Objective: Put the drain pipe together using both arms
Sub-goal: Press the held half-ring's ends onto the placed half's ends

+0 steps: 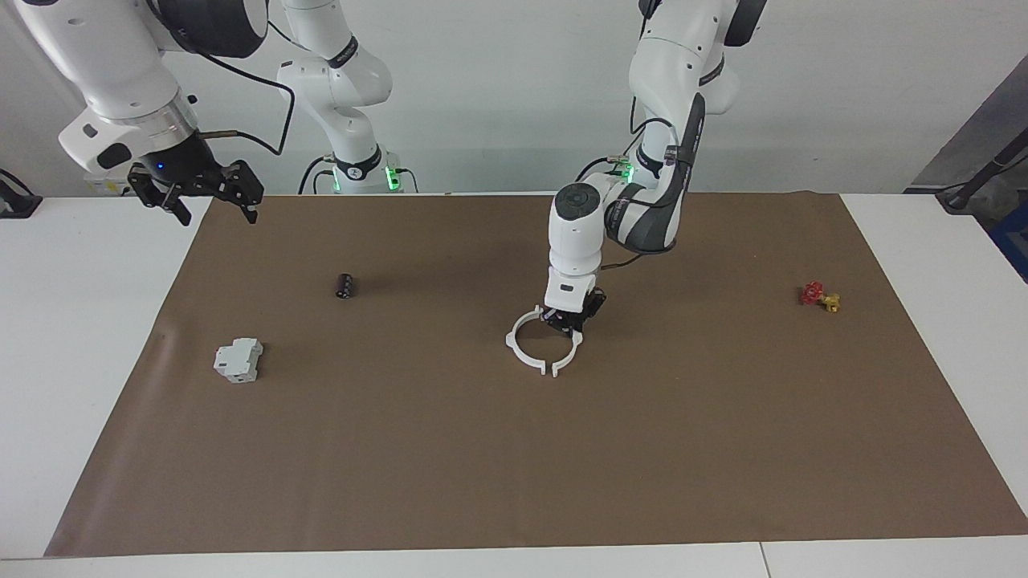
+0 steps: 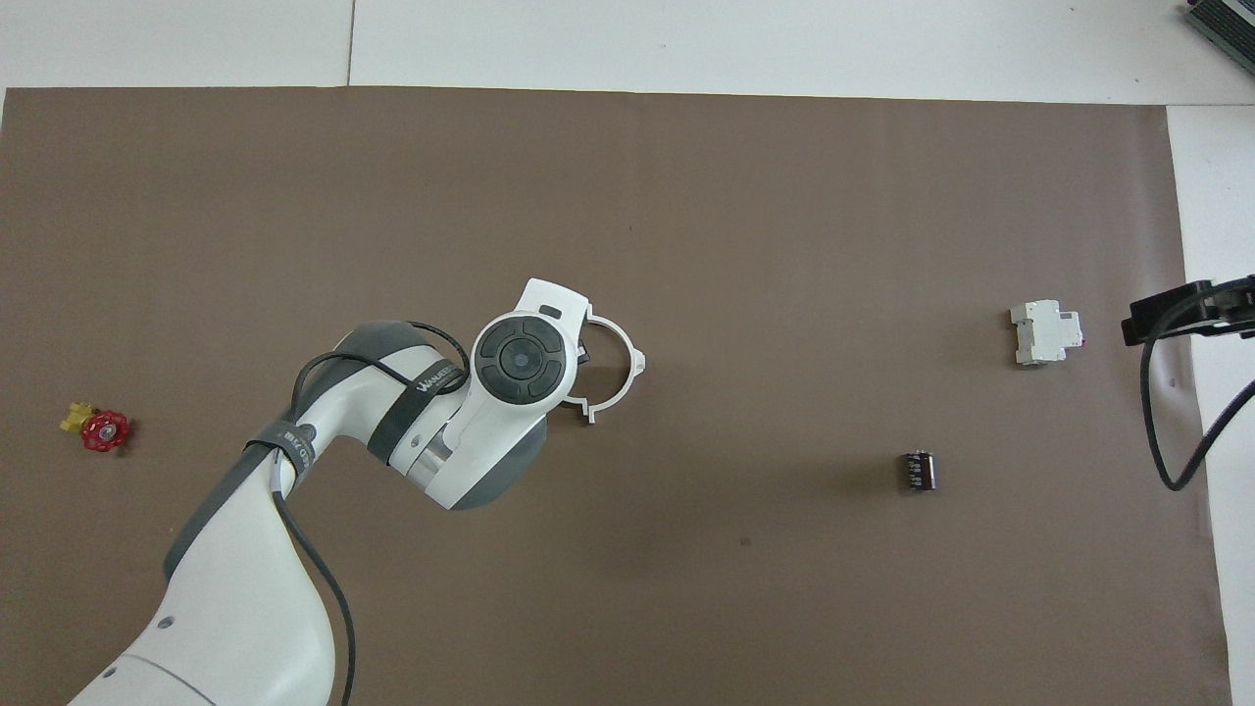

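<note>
Right gripper point(image 1: 210, 201) is hanging with jaws released, raised over the right arm's end of the tabletop point(image 1: 48, 337). A grey-white block point(image 1: 238, 360) and a small black cylinder point(image 1: 345, 286) are lying below it on the brown mat point(image 1: 482, 466). Left gripper point(image 1: 564, 323) is sitting down mid-mat, jaws clenched on the white ring point(image 1: 530, 359), which is lying flat beneath them. A red valve point(image 1: 819, 295) is resting well apart toward the left arm's end.

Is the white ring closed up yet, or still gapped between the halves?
Still gapped. In the facing view the drain pipe lies flat with two end tabs apart at its edge farthest from the robots; the left gripper is on its rim.
</note>
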`<state>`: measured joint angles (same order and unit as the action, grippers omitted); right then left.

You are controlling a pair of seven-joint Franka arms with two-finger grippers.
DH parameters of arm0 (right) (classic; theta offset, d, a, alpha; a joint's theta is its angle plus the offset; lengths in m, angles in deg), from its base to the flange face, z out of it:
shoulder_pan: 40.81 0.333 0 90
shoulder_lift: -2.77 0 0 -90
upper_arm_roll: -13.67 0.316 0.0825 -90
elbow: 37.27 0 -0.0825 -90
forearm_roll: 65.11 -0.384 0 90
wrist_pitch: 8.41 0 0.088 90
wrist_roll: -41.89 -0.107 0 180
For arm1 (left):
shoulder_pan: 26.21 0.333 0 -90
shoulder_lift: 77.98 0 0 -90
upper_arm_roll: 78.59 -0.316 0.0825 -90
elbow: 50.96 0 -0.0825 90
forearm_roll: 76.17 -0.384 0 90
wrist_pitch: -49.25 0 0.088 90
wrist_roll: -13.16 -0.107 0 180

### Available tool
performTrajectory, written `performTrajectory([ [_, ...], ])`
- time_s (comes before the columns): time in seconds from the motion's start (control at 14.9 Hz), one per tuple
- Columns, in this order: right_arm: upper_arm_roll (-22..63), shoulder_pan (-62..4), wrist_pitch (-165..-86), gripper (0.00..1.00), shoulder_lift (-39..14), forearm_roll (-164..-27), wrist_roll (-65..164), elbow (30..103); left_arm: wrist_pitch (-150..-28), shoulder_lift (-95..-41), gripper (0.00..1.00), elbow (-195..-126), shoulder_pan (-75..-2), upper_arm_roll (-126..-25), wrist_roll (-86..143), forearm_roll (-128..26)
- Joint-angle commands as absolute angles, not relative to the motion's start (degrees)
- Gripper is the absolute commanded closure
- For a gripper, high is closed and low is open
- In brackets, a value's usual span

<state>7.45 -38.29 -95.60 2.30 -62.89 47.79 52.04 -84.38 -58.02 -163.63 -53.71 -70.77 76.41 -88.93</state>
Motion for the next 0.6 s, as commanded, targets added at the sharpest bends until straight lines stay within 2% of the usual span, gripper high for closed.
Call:
performTrajectory([
  [0.0, 7.9, -38.8, -97.2, 0.00, 4.0, -64.0, 47.0, 54.2, -82.7, -59.1, 1.00, -166.4, -54.8, -71.3, 75.6, -89.9],
  [0.54, 7.9, -38.8, -97.2, 0.00, 4.0, -64.0, 47.0, 54.2, -85.2, -58.9, 1.00, -166.4, -55.1, -71.2, 76.4, -89.9],
])
